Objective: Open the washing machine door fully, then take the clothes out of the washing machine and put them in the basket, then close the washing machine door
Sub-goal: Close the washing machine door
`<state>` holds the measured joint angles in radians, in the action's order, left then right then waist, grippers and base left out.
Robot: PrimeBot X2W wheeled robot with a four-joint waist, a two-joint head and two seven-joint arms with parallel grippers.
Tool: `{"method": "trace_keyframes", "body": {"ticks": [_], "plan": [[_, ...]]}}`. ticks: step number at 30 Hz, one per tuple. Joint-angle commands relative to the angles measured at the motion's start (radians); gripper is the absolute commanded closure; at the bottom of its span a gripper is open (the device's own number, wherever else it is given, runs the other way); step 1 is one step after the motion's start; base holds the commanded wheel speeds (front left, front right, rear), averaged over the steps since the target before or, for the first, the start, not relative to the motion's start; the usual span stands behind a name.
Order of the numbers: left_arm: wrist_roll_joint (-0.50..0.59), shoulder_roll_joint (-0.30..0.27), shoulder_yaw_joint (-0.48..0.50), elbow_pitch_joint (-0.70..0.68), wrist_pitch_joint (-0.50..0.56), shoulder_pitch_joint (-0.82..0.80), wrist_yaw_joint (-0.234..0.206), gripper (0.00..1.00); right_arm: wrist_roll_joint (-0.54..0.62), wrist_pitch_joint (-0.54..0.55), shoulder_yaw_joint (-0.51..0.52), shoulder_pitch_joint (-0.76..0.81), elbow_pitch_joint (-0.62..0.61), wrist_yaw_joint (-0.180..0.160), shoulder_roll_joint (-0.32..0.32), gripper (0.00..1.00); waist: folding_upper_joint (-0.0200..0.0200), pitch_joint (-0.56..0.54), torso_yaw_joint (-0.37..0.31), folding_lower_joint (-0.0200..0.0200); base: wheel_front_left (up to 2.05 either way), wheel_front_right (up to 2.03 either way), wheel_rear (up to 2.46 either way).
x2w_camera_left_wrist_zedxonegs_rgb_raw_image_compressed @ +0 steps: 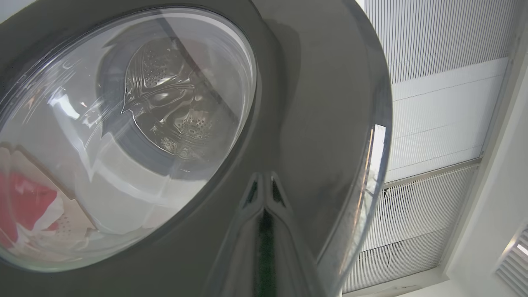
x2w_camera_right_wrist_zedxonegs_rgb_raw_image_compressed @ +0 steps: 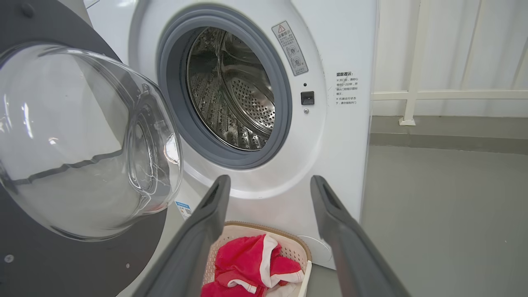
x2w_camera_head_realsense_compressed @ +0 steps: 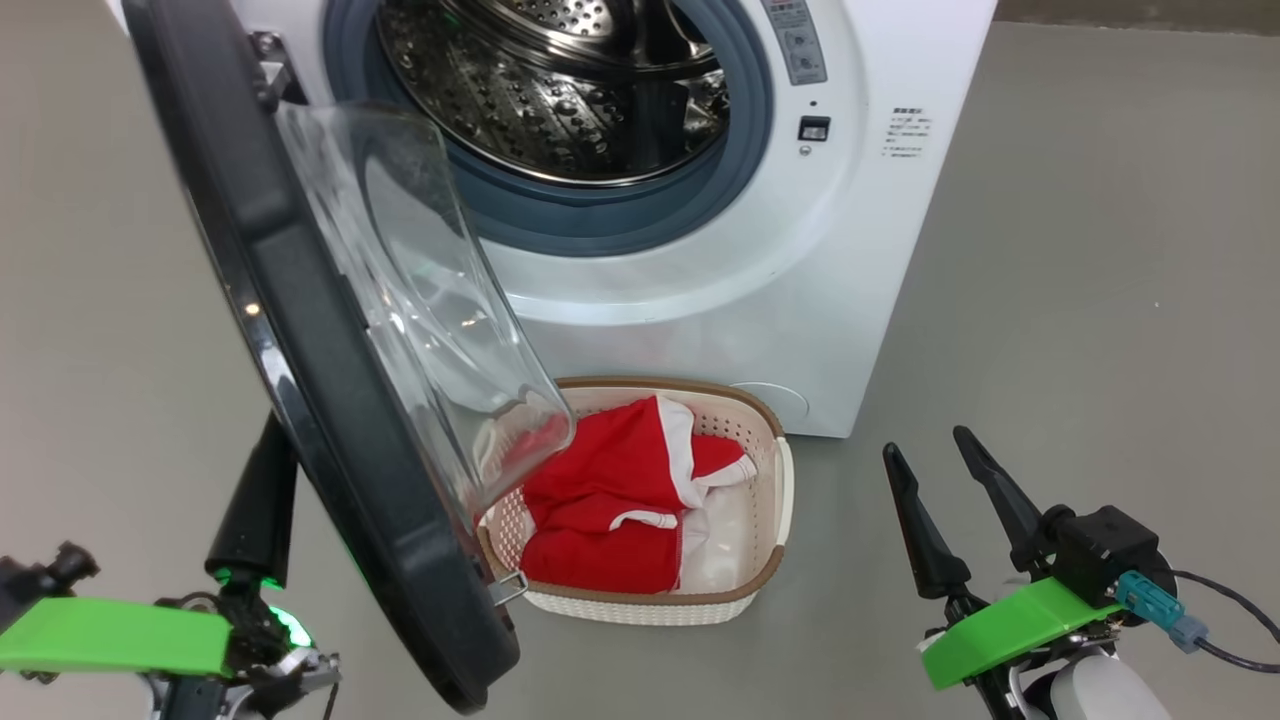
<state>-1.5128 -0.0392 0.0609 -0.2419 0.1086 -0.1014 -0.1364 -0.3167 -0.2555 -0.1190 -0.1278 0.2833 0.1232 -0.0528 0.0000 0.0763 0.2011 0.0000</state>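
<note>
The washing machine (x2w_camera_head_realsense_compressed: pixel 700 320) stands with its steel drum (x2w_camera_head_realsense_compressed: pixel 560 90) bare. Its door (x2w_camera_head_realsense_compressed: pixel 300 380) hangs open, swung out toward me on the left, glass bowl facing the machine. On the floor just in front sits the basket (x2w_camera_head_realsense_compressed: pixel 765 560), holding the red and white clothes (x2w_camera_head_realsense_compressed: pixel 610 500). My left gripper (x2w_camera_head_realsense_compressed: pixel 255 510) is behind the door's outer side; in the left wrist view it (x2w_camera_left_wrist_zedxonegs_rgb_raw_image_compressed: pixel 264 183) is shut, tips in front of the door's (x2w_camera_left_wrist_zedxonegs_rgb_raw_image_compressed: pixel 313 103) dark grey frame. My right gripper (x2w_camera_head_realsense_compressed: pixel 925 442) hovers open and empty to the right of the basket, aimed (x2w_camera_right_wrist_zedxonegs_rgb_raw_image_compressed: pixel 270 181) over the basket (x2w_camera_right_wrist_zedxonegs_rgb_raw_image_compressed: pixel 264 227) and clothes (x2w_camera_right_wrist_zedxonegs_rgb_raw_image_compressed: pixel 243 264).
Grey floor (x2w_camera_head_realsense_compressed: pixel 1100 250) spreads wide to the right of the machine (x2w_camera_right_wrist_zedxonegs_rgb_raw_image_compressed: pixel 330 49). A white railing (x2w_camera_right_wrist_zedxonegs_rgb_raw_image_compressed: pixel 412 95) runs along the wall beyond it. A cable (x2w_camera_head_realsense_compressed: pixel 1230 620) trails from my right wrist. The door's lower edge overhangs the basket's left side.
</note>
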Motion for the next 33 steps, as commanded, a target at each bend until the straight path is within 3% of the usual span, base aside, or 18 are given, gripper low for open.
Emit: {"method": "trace_keyframes", "body": {"ticks": [1,16,25,33], "plan": [[-0.011,-0.011,0.023,-0.039,0.004,-0.01,-0.005,1.0,-0.01,-0.006,-0.028,-0.032,-0.025,0.008,0.003,0.0,0.0,0.002,-0.013,0.0,0.0,0.0,0.0],[-0.064,-0.011,-0.023,-0.087,-0.009,-0.04,-0.039,1.0,-0.029,-0.006,-0.026,-0.047,-0.028,0.008,0.003,0.0,0.0,0.024,-0.166,0.0,0.0,0.0,0.0],[-0.146,-0.011,-0.02,-0.009,-0.04,-0.128,-0.014,1.0,-0.024,-0.006,-0.025,-0.06,-0.034,0.008,0.003,0.0,0.0,0.039,-0.272,0.0,0.0,0.0,0.0],[-0.14,-0.015,-0.013,0.062,-0.053,-0.205,0.003,1.0,-0.016,-0.006,-0.024,-0.064,-0.032,0.008,0.001,0.0,0.0,0.05,-0.34,0.0,0.0,0.0,0.0]]}}
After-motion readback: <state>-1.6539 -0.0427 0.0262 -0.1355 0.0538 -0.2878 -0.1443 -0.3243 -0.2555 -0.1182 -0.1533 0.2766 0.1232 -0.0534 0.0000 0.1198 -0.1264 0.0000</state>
